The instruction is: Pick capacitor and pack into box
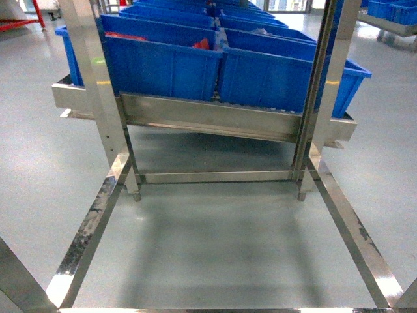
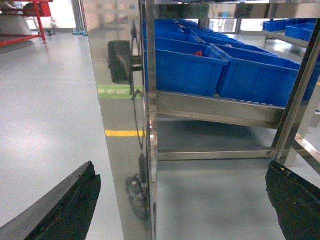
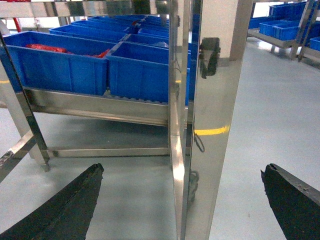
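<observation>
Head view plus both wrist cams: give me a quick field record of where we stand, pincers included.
rack: stainless steel frame, directly ahead
bins: blue plastic bins in rows on a low steel platform behind the rack
bin contents: red items showing in one bin; capacitors not identifiable
pink box: not in view
left pincer: open, empty, beside a steel upright
right pincer: open, empty
floor: grey, with a yellow line

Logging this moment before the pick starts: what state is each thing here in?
Left gripper: open, fingers wide apart, holding nothing.
Right gripper: open, holding nothing.
Blue bins: lidless, in rows on a low steel platform behind the rack.
Front left bin: red items inside.
Pink box: not in view.
</observation>
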